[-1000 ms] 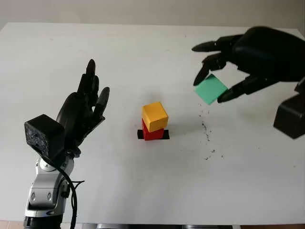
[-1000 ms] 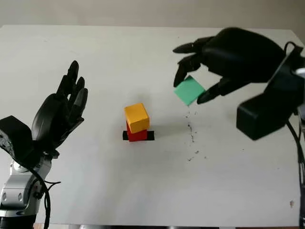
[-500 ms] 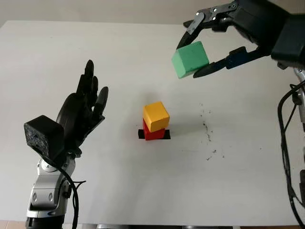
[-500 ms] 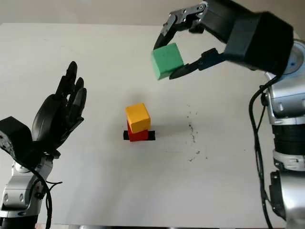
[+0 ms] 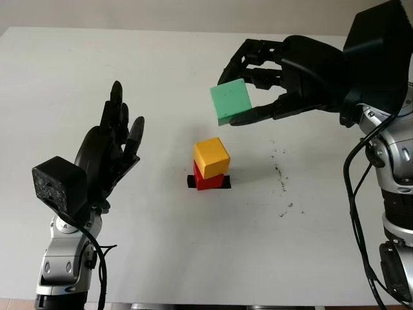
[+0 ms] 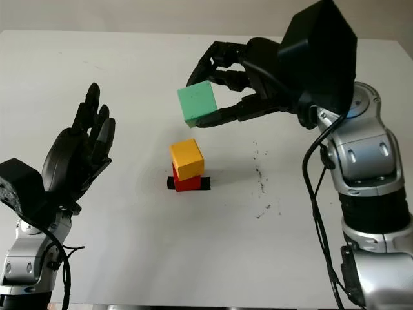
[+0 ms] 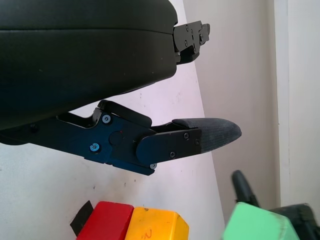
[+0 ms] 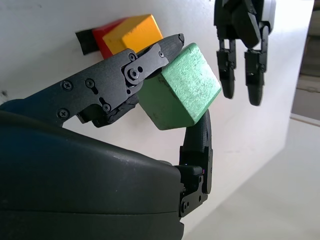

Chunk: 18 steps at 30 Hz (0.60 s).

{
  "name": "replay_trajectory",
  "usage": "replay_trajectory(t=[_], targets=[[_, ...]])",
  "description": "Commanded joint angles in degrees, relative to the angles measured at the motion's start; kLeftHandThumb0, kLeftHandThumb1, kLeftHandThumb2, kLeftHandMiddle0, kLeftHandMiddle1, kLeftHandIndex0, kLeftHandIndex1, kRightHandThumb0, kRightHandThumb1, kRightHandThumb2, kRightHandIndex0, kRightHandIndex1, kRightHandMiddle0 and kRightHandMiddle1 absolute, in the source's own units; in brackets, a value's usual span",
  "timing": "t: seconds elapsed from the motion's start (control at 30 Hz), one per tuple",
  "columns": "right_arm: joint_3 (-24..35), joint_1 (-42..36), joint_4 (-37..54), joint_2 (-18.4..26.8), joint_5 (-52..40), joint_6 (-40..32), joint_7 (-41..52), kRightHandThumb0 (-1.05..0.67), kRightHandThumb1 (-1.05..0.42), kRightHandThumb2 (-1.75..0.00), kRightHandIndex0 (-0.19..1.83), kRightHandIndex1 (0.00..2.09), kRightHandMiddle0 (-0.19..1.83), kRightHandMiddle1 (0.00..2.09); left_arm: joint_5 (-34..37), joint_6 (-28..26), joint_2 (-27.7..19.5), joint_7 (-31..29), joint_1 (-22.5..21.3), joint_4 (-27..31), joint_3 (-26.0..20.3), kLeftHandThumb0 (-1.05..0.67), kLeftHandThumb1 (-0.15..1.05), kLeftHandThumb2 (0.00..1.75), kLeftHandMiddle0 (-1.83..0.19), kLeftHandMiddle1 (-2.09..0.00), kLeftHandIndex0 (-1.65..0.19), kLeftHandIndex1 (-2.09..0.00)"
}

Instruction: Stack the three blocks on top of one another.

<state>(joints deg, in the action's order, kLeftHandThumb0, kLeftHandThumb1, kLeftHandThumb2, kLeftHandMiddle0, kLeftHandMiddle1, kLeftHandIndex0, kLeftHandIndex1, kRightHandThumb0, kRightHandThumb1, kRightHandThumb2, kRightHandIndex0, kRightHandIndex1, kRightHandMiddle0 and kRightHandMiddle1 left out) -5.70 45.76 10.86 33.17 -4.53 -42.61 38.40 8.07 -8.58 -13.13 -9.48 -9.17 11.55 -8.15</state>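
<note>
With yellow block (image 5: 211,156) already seated on red block (image 5: 206,180) mid-table, green block (image 5: 231,102) is being held pinched in the right hand (image 5: 274,81) just above, slightly toward the far edge, for capping. Left hand (image 5: 110,152) is being kept open, clear, toward the left edge.

open air above yellow block (image 5: 211,156)
</note>
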Motion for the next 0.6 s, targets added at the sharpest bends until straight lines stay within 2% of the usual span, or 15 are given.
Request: replay_trajectory(t=[0.0, 0.1, 0.3, 0.57], targets=[[-0.6, 1.7, 0.9, 0.6, -0.2, -0.8, 0.4, -0.39, -0.97, -0.06, 0.22, 0.01, 0.2, 1.77, 0.0, -0.1, -0.2, 0.1, 0.0, 0.5, -0.4, -0.68, 1.05, 0.53, 0.19, -0.03, 0.19, 0.0], [-1.6, 2.3, -0.4, 0.9, 0.1, -0.4, 1.3, -0.41, -0.97, -0.05, 0.24, 0.02, 0.22, 1.73, -0.1, 0.1, -0.3, 0.0, -0.1, 0.4, -0.3, -0.68, 1.05, 0.53, 0.19, -0.04, 0.19, 0.0], [-3.4, 2.9, -2.3, 1.5, 0.3, 0.0, 3.5, -0.45, -0.95, -0.05, 0.26, 0.04, 0.28, 1.67, 0.7, 1.2, -0.1, -0.9, -0.2, -0.2, -0.5, -0.65, 1.05, 0.64, 0.19, 0.0, 0.19, 0.0], [-4.3, 2.5, -3.9, 0.8, -0.4, 0.0, 5.4, -0.47, -0.94, -0.05, 0.27, 0.05, 0.31, 1.66, 0.2, 0.7, -0.4, -1.0, -0.1, 0.0, 0.0, -0.66, 1.05, 0.63, 0.19, 0.0, 0.19, 0.0]])
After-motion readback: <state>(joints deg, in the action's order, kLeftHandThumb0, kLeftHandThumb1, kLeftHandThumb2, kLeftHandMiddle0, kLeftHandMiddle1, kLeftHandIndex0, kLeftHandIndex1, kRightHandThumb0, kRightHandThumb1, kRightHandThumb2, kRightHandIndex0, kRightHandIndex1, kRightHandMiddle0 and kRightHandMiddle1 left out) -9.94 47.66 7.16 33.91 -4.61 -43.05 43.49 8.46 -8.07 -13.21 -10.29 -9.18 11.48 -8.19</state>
